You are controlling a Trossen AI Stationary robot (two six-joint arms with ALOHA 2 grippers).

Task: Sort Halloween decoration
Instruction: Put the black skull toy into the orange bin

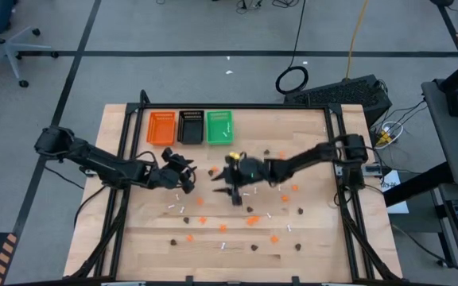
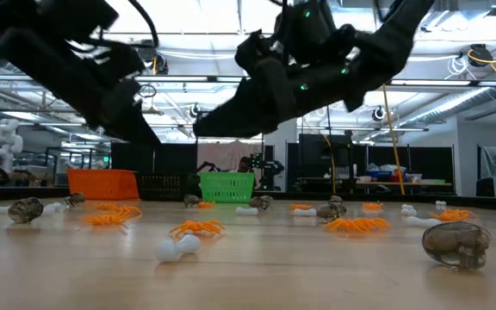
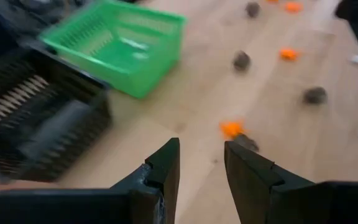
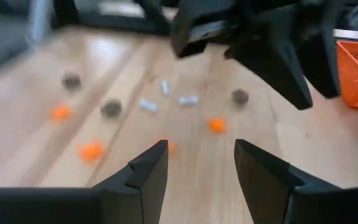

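On table (image 1: 316,246), three trays (image 1: 191,127), two pincers

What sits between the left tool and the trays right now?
Nothing visible. The left tool hangs open and empty above bare wooden table, with the black slatted plastic tray and green slatted plastic tray just ahead. One small orange trinket lies near its fingertips, not toward the trays.
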